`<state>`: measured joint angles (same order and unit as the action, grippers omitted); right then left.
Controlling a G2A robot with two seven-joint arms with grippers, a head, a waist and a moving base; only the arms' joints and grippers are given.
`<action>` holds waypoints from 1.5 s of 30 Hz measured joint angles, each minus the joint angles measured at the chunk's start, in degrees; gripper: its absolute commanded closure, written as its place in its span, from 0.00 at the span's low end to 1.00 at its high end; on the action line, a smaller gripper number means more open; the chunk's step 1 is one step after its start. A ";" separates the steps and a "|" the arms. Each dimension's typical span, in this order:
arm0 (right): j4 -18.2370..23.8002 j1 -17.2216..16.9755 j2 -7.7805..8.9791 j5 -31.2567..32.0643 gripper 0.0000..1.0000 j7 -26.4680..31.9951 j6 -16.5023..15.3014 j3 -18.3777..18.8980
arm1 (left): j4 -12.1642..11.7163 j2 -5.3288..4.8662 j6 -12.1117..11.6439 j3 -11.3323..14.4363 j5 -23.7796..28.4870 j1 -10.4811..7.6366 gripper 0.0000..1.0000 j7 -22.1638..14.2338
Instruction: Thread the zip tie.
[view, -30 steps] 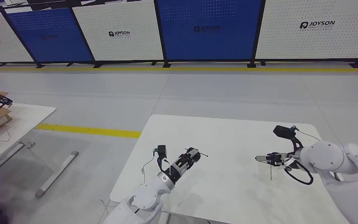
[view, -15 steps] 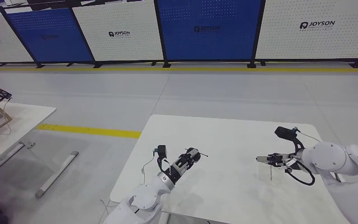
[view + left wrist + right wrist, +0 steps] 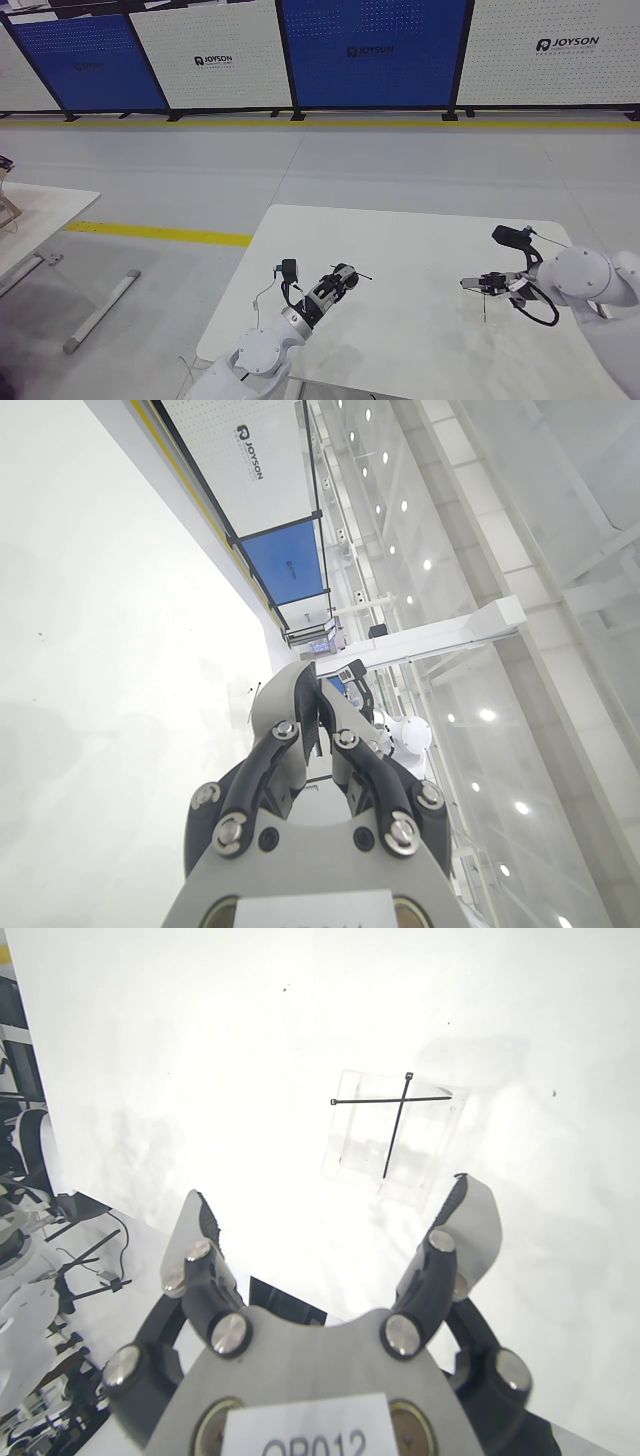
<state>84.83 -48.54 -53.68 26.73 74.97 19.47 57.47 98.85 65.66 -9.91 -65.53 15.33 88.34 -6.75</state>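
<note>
Your right pincer (image 3: 331, 1193) is hanging wide open above the table (image 3: 200, 1053), and it is holding nothing. Just past its tips a clear block (image 3: 350, 1148) is lying flat on the table, and the pincer is not touching it. Two black ties are resting on that block and making a cross. The first tie (image 3: 370, 1101) is running across the block. The second tie (image 3: 395, 1138) is crossing it, with its small square head at the end far from the pincer and its thin tail pointing back toward the pincer.

From the top view, your right pincer (image 3: 478, 285) is sitting well apart from your left pincer (image 3: 345, 275), and both are hanging over the same table (image 3: 400, 240). Your left pincer (image 3: 314, 680) is squeezed closed, its dark pads pressing together. A thin dark strip (image 3: 362, 273) is poking out by its tip (too small for me to tell whether it is being pinched).
</note>
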 measured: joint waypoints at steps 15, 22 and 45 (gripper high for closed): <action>-4.38 3.61 -1.83 5.36 0.00 1.81 0.02 -4.06 | 0.00 0.00 0.00 0.00 0.00 0.00 1.00 0.00; -3.86 2.74 -1.77 6.45 0.00 1.00 -2.64 -4.36 | 0.00 0.00 0.00 0.00 0.00 0.00 1.00 0.00; -9.00 4.93 -2.73 2.11 0.54 3.78 -6.36 -4.70 | 0.00 0.00 0.00 0.00 0.00 0.00 1.00 0.00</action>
<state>75.82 -43.61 -56.41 28.84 78.75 13.11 52.77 98.85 65.66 -9.91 -65.53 15.33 88.34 -6.75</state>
